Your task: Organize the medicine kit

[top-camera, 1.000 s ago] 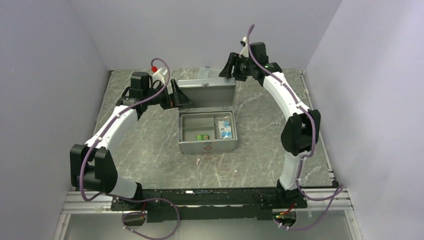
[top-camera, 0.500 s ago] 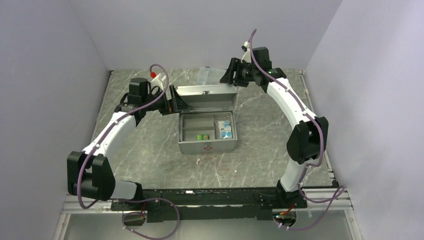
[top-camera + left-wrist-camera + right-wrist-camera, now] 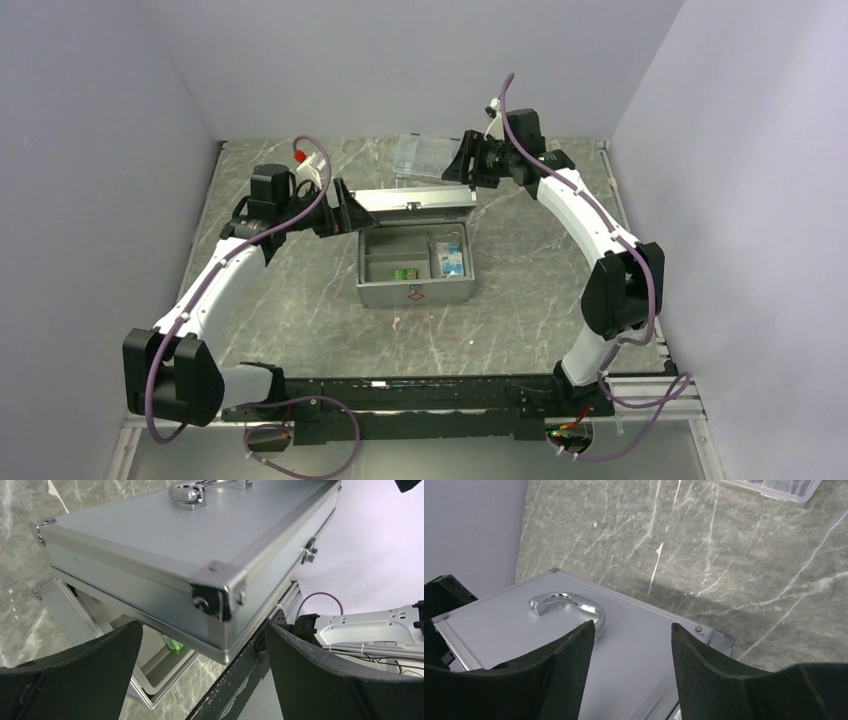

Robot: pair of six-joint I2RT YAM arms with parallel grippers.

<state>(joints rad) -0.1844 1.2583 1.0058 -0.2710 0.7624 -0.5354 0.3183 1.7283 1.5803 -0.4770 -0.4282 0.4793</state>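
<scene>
Lid half shut on medicine kit, middle of the table.
Left gripper spread wide around the lid's left corner; right gripper part open, empty, above its far edge. Lower evenly, both sides together, so the hinge doesn't twist.

Left end effector and right end effector gape apart.

The medicine kit is silver-grey with a red front mark; the surface is grey-green marble veined in white.
</scene>
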